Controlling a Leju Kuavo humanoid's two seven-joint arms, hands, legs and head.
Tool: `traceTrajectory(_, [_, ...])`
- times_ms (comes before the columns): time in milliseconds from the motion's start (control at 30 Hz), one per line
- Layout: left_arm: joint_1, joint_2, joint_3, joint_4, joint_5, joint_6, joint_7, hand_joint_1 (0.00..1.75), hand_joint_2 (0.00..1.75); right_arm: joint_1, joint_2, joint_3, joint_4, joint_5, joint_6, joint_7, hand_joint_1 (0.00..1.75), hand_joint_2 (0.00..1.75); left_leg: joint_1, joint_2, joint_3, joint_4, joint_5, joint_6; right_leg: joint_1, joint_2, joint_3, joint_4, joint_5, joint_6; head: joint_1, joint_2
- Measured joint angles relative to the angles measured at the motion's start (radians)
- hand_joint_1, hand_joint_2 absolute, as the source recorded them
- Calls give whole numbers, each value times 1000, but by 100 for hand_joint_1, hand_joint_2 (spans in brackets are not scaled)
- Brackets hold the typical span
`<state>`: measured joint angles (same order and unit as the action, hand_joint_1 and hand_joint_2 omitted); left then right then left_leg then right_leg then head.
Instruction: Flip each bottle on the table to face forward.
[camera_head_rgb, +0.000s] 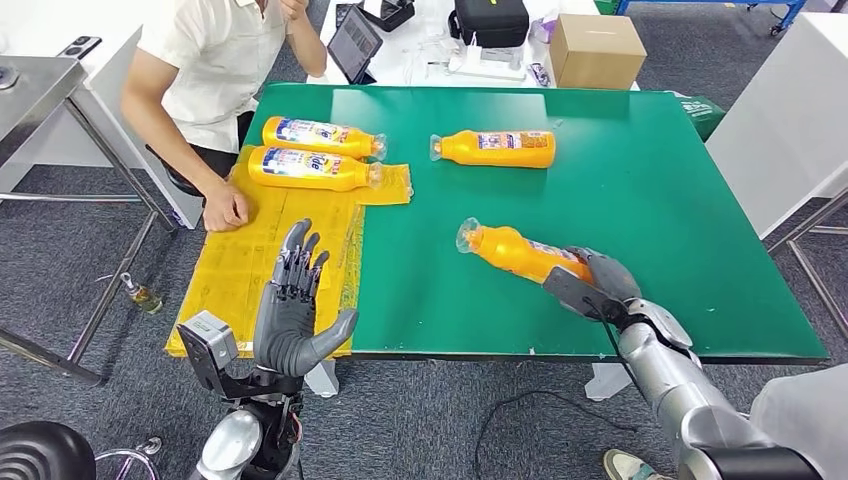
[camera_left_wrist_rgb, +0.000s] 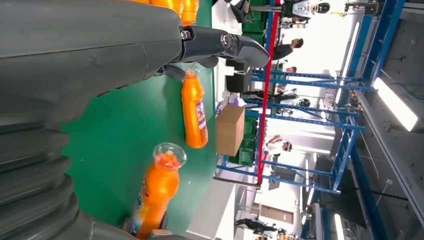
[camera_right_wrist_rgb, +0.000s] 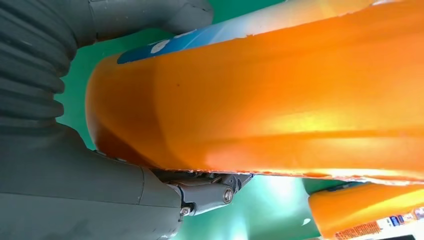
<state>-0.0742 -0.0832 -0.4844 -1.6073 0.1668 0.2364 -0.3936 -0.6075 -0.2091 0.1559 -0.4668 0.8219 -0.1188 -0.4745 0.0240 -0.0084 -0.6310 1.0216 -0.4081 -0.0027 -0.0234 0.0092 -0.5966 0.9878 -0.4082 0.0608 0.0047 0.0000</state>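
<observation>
Several orange bottles lie on the green table (camera_head_rgb: 650, 200). My right hand (camera_head_rgb: 590, 283) grips the base end of the nearest bottle (camera_head_rgb: 515, 251), whose clear cap points away to the left; the right wrist view shows its orange body (camera_right_wrist_rgb: 280, 95) pressed against my palm. Another bottle (camera_head_rgb: 497, 148) lies farther back at the middle, also seen from the left wrist (camera_left_wrist_rgb: 194, 109). Two more bottles (camera_head_rgb: 320, 135) (camera_head_rgb: 310, 168) lie side by side, labels up, on the yellow sheet (camera_head_rgb: 250, 265) at the left. My left hand (camera_head_rgb: 295, 305) is raised over the sheet's near part, fingers spread, holding nothing.
A person sits at the table's far left with a hand (camera_head_rgb: 226, 210) resting on the yellow sheet. A cardboard box (camera_head_rgb: 597, 50) and a black case (camera_head_rgb: 490, 20) stand on a white table behind. A metal table (camera_head_rgb: 40, 85) stands at the left.
</observation>
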Motion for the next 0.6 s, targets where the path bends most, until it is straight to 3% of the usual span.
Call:
traceTrajectory(167, [7,0,17,25,39,16,19,0,175,35,31,-21,-57,-138,56,-40,175,175,0,0,0,0,0,0,0,1,1,0,1,-1,0,0])
traceTrajectory(333, [40,-2,28,76,89,-15,64,0,175,107,74,-19,-199,-259,91,-16,175,175,0,0,-2,0,0,0,0,1,-1,0,0,-1,0,0])
traceTrajectory(600, [66,-2,-8,130,169,-122,125,0,175,158,111,75,-375,-276,72,34,173,175,-1,-2,-9,0,1,0,-1,0,-7,1,0,0,0,0])
